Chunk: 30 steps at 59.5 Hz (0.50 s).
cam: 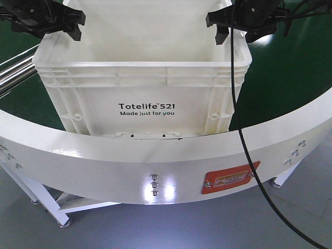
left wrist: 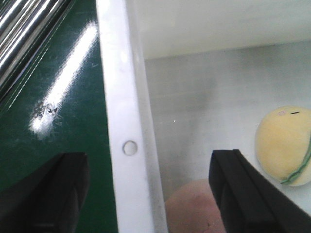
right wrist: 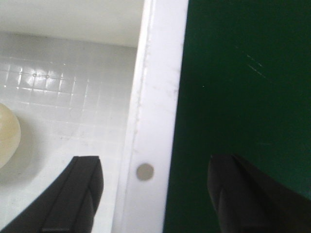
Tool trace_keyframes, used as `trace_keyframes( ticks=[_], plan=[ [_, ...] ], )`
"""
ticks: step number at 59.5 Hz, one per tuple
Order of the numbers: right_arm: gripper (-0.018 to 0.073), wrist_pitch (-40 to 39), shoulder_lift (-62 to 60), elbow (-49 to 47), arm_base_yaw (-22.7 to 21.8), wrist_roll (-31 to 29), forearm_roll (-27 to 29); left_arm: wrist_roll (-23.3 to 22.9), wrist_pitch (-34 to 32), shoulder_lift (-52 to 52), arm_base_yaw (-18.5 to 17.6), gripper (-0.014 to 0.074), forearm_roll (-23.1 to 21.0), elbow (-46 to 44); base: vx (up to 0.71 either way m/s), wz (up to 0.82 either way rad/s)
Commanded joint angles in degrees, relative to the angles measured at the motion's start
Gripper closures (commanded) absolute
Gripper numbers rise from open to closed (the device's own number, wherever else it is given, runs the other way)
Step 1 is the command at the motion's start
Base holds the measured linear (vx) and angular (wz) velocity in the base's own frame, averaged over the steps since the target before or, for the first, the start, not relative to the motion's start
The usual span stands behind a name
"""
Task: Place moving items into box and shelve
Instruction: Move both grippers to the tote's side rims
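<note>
Only wrist views reveal round items (left wrist: pixel 284 145) inside the box (left wrist: pixel 121 97).

A white plastic box (cam: pixel 150 88), ribbed below its rim and printed "Totelife 521, Made just for you", stands upright and open-topped on the green bench (cam: pixel 290 78). On its floor lie a pale yellow ball (left wrist: pixel 284 151) with a green band and, near it, a peach-coloured round item (left wrist: pixel 192 208).

Left gripper (left wrist: pixel 148 162), jaws apart astride the box rim (left wrist: pixel 121 97); yellow ball (left wrist: pixel 284 145) inside.
</note>
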Motion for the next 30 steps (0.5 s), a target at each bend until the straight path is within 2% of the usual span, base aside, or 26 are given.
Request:
trace_keyframes(
  ticks=[1,30],
  plan=[
    [0.0055,-0.80,-3.16,-1.85,0.42,0.07,-1.97,-1.52,-0.85,-2.64,-0.27,0.0002,1.73,-2.06,0.00,0.00],
    [0.0055,-0.63,-2.49,-1.85,1.12,2.91,-3.75,-1.52,0.65,-2.59,-0.22,0.0002,2.25,-2.06,0.00,0.00]
  ],
)
